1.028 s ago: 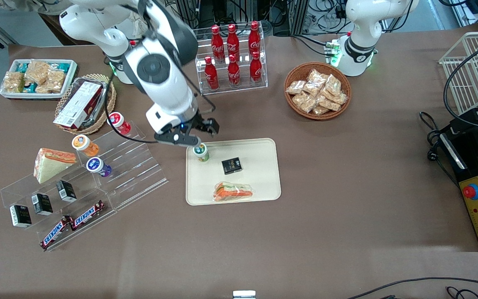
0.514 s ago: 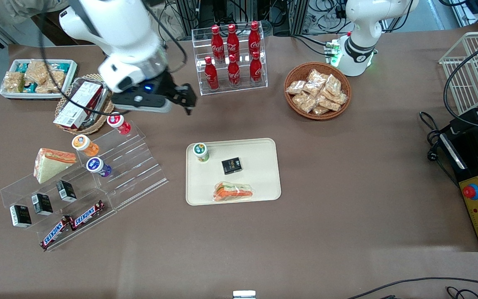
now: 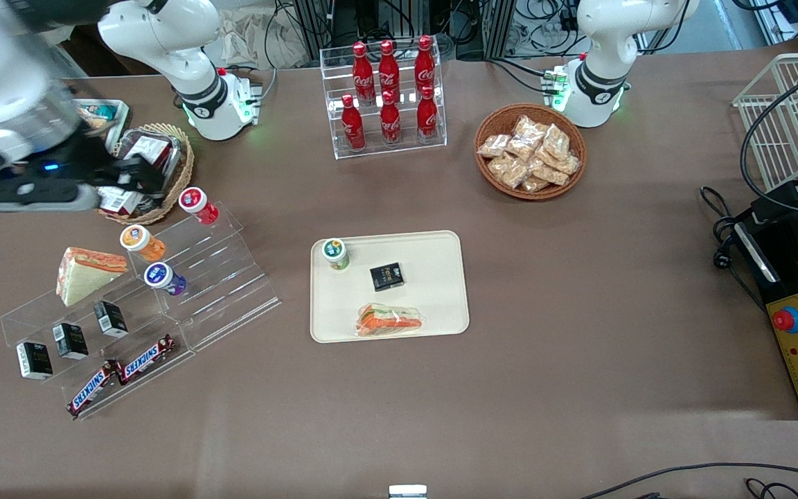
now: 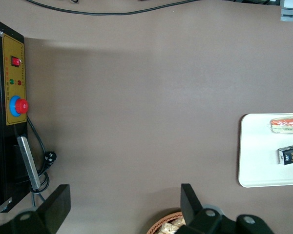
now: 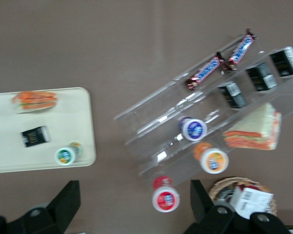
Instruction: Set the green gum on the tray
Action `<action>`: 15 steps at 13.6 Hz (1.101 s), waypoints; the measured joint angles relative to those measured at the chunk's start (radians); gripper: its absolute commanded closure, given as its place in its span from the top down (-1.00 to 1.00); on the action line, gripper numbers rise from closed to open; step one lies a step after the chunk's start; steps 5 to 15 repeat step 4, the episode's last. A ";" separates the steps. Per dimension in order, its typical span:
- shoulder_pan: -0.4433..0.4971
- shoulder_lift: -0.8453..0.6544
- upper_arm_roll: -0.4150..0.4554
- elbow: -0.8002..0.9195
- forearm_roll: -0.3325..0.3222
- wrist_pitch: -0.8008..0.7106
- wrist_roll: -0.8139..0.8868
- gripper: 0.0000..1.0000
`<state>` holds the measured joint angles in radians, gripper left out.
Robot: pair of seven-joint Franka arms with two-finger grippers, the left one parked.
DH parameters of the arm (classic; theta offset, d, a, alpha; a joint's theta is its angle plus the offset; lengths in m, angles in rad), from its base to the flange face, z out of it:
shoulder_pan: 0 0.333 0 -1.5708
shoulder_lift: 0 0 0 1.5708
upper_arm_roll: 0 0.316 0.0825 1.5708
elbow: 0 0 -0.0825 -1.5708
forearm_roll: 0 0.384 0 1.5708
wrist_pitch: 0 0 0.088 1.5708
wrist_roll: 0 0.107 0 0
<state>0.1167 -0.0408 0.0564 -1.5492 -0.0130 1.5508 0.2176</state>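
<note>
You see the green gum (image 3: 335, 254) standing upright, lid up, in the tray's (image 3: 433, 315) upper-left corner at frame center; the gripper (image 3: 137, 174), fingers apart and empty, hangs upper left.

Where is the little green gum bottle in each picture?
Front view: the green gum stands on the tray, in a corner, beside the black box.
Right wrist view: green gum on the tray's corner.
Left wrist view: not in it.
The gripper is over the basket, empty.
</note>
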 measured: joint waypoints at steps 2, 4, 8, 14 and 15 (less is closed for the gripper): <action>-0.003 -0.001 -0.089 -0.004 0.000 -0.001 -0.097 1.00; -0.005 -0.001 -0.135 -0.010 0.000 -0.001 -0.129 1.00; -0.005 -0.001 -0.135 -0.010 0.000 -0.001 -0.129 1.00; -0.005 -0.001 -0.135 -0.010 0.000 -0.001 -0.129 1.00; -0.005 -0.001 -0.135 -0.010 0.000 -0.001 -0.129 1.00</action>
